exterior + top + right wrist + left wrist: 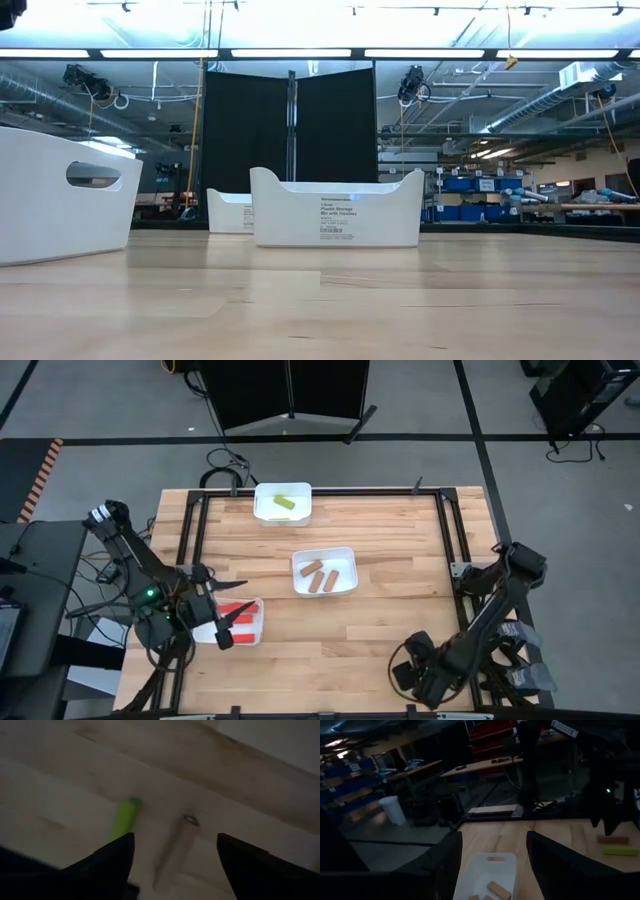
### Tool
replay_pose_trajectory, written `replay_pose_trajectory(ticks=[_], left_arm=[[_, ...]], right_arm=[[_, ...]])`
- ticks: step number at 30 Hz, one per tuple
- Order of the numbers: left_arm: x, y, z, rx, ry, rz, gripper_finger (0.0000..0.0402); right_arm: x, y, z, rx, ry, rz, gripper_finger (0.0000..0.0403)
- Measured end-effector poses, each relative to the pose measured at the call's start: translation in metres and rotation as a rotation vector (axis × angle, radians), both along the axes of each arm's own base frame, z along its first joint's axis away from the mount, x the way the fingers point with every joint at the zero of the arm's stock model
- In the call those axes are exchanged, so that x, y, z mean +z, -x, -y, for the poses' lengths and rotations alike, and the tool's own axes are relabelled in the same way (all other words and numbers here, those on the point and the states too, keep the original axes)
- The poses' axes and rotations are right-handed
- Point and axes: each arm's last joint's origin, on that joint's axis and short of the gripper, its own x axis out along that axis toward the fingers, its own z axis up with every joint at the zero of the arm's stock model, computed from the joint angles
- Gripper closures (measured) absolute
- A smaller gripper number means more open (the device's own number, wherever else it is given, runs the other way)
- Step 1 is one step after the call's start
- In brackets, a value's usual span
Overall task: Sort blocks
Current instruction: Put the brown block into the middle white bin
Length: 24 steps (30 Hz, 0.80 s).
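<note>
We have three white rectangular plastic trays on the pale wooden table (pixel 380 620), one colour each, so sorting looks mostly done. The far tray (pixel 283 502) holds a yellow-green stick block (pixel 284 503). The middle tray (pixel 323 572) holds three tan-brown wooden stick blocks (pixel 318 575). The near-left tray (pixel 243 622) holds red stick blocks (pixel 238 610).

Our left gripper (pixel 222 622) hangs high over the table, fingers spread wide, nothing between them. In its wrist view it looks across the table past the middle tray, with open space between the dark fingers (pixel 555 865). We read that as well away from the drop spot for red.

Leftovers: the left wrist view shows another tan block (pixel 613 839) and another yellow-green block (pixel 621 850) lying side by side on the bare table near the right arm. The right wrist view shows the same pair, green (pixel 123 818) and tan (pixel 176 849), just ahead of the right gripper (pixel 175 865), fingers wide apart and empty. In the high view that gripper (pixel 418 678) sits low at the near-right corner and the arm hides the pair. Probably next picks, one to the far tray, one to the middle.

Writing: the middle tray (pixel 337 208) carries a small printed label (pixel 337 213) on its side in the low view; the lines are too small for us to read reliably. No brand legible.
</note>
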Motion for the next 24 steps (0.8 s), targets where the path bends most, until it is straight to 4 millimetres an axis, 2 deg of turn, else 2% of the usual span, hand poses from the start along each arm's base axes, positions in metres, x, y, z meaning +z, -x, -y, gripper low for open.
replay_pose_trajectory(ticks=[6, 14, 20, 24], left_arm=[[-0.001, 0.001, -0.001, 0.000, -0.001, -0.001, 0.0173], [-0.001, 0.001, -0.001, 0.000, -0.007, -0.004, 0.0173], [-0.001, 0.001, -0.001, -0.001, -0.015, -0.008, 0.0173], [-0.001, 0.001, -0.001, -0.001, -0.019, -0.011, 0.0173]], right_arm=[[-0.023, -0.005, -0.009, -0.006, 0.019, -0.044, 0.0108], [-0.026, -0.004, -0.008, -0.015, 0.020, -0.073, 0.0115], [-0.043, -0.006, -0.015, -0.028, 0.000, -0.121, 0.0119], [-0.052, -0.009, -0.019, -0.028, 0.001, -0.121, 0.0137]])
